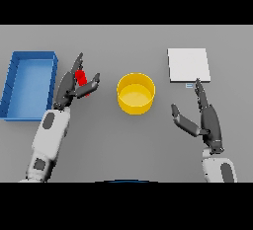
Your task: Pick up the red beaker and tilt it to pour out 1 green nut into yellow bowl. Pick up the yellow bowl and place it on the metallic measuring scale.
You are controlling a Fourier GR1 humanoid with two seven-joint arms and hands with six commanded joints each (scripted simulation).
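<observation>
The red beaker (82, 79) stands left of centre, mostly hidden between the fingers and thumb of my left hand (68, 85). That hand is open around it, fingers straight on its far side and thumb on its near right side. The yellow bowl (136, 93) sits at the table's middle, to the right of the beaker, and looks empty. The metallic measuring scale (188, 64) lies flat at the back right. My right hand (206, 118) rests open just below the scale, its fingertips near the scale's front edge. No green nut shows.
A blue open bin (28, 84) stands at the far left, close beside my left arm. Grey table (123, 140) stretches between the bowl and both arms.
</observation>
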